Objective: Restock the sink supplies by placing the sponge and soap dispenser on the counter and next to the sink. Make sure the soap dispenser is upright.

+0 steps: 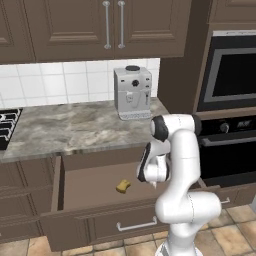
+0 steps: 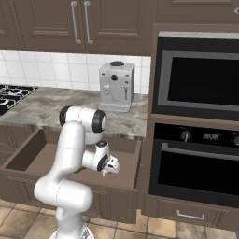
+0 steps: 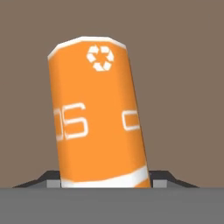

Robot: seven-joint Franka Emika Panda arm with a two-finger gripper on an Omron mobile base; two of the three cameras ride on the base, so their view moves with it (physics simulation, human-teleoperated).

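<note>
Tool [image 3: 105, 183] flanks smooth orange soap dispenser [image 3: 98, 118].

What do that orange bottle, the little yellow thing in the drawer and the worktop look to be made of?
The soap dispenser: probably glossy plastic, given its smooth orange body with white print. The sponge: likely soft foam, from its dull mustard colour and wavy outline, though it is small here. The counter: seemingly polished stone, grey-brown with pale veining.

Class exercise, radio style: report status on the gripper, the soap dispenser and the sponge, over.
Gripper down in the open drawer, fingers either side of the orange soap dispenser; firm grip not confirmed. Sponge loose on the drawer floor. Counter carries a coffee machine.
</note>
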